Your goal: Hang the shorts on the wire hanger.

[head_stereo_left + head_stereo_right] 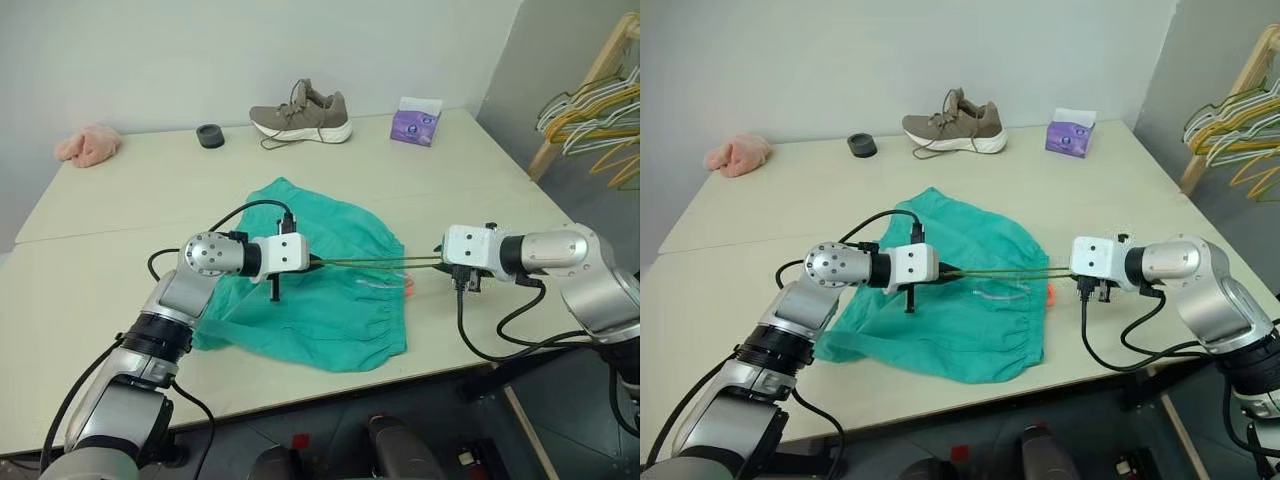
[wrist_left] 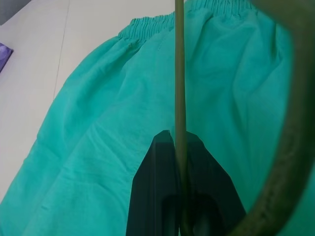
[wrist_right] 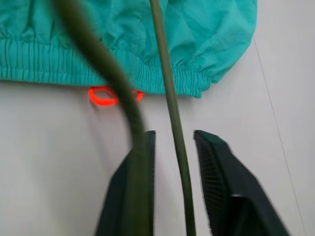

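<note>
Here the wire hanger (image 1: 375, 263) spans above the shorts (image 1: 330, 290).

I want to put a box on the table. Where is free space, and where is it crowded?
Free: the wide strip between the shorts and the shoe, and the table left of the shorts, below the pink cloth. Crowded: over the shorts, where both grippers meet the wire hanger.
</note>
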You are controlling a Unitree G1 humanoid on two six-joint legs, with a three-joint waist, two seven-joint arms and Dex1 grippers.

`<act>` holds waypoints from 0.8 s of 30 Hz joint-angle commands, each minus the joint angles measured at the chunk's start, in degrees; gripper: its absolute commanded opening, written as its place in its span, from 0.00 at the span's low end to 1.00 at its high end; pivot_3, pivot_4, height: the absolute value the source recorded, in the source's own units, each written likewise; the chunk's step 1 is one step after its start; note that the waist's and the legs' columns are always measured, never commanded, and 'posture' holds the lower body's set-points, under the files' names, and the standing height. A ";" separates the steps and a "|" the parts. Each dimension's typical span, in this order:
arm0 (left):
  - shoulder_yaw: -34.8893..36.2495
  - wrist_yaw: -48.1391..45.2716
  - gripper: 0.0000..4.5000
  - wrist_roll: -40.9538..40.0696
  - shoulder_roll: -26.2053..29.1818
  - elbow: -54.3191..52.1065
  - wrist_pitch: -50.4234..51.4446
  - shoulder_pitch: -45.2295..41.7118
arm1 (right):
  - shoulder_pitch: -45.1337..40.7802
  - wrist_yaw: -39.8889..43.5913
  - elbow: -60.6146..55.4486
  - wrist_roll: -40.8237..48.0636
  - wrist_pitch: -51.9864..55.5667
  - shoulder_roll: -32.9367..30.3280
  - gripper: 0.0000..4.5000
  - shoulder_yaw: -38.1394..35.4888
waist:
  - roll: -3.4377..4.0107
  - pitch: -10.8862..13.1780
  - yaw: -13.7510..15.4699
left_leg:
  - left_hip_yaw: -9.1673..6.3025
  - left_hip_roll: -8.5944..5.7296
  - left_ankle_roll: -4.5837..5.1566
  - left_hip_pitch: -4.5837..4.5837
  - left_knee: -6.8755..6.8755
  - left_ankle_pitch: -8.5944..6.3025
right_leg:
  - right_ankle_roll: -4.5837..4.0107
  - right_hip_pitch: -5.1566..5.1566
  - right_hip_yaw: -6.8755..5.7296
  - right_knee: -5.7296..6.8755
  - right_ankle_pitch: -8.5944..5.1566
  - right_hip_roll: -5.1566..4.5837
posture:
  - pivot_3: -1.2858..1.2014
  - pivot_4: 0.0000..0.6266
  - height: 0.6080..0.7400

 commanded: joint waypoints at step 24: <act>21.79 10.00 0.60 -17.48 1.35 -8.86 20.78 3.50 | 3.16 1.34 -3.39 -0.34 4.91 -3.19 0.00 -4.83 | 0.00 0.00 -0.03 | -0.05 0.05 0.00 0.01 0.00 0.00 | 0.00 0.00 0.00 0.02 0.00 -0.03 | 0.43 0.18 1.00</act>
